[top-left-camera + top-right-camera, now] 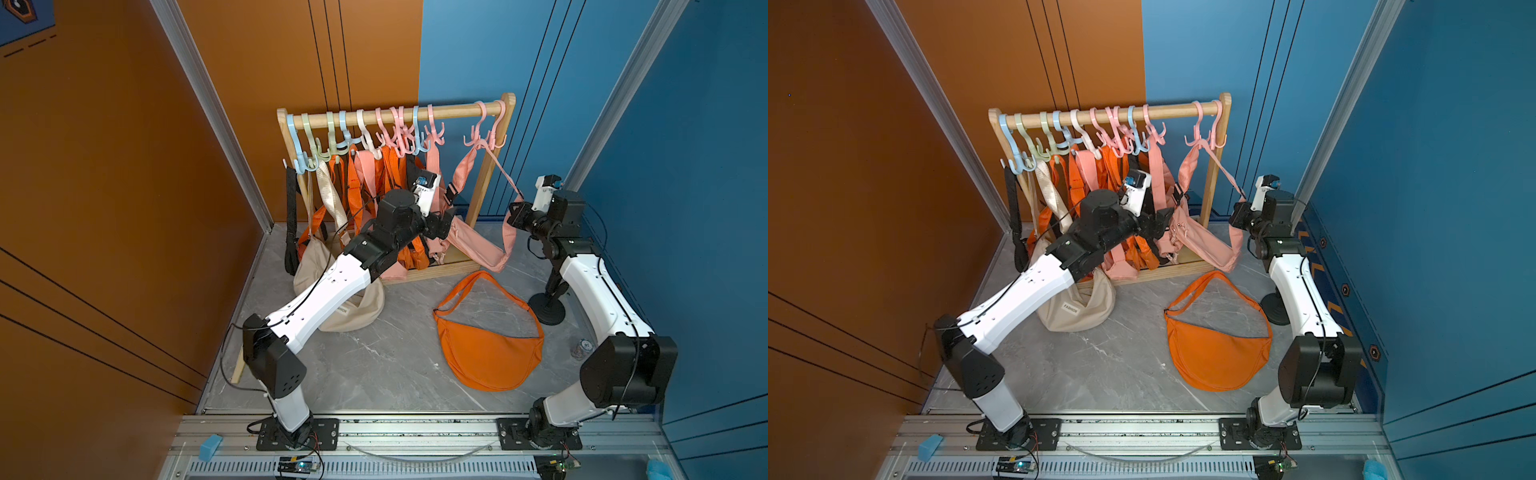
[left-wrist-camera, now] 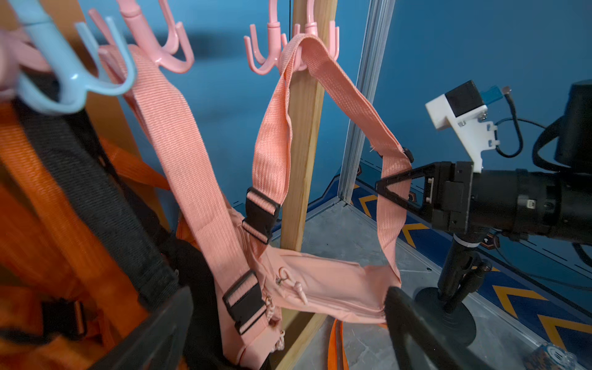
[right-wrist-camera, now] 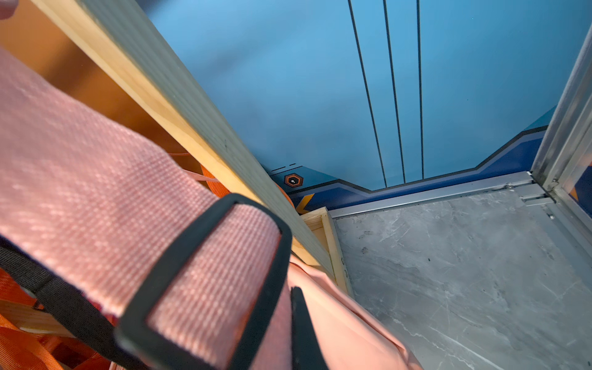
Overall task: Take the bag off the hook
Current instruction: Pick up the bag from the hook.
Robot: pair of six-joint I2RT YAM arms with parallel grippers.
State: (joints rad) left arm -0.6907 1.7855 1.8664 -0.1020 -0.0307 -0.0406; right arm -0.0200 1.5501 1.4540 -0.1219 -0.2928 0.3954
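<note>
Pink bag (image 1: 478, 245) hangs by strap (image 2: 275, 134) off far-rt pink hook (image 1: 496, 124). Body's slung low, long axis L–R, rt end dipping nearer. R gripper (image 1: 514, 211) clamped on strap; L gripper (image 1: 445, 226) wide at bag's left end.

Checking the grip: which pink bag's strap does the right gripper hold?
The pink bag at the rack's end, strap on the last pink hook; other pink bags hang mid-rack.

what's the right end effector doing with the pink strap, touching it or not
Touching. The left wrist view shows the right end effector shut on the pink strap, the webbing pinched between its black tips.
</note>
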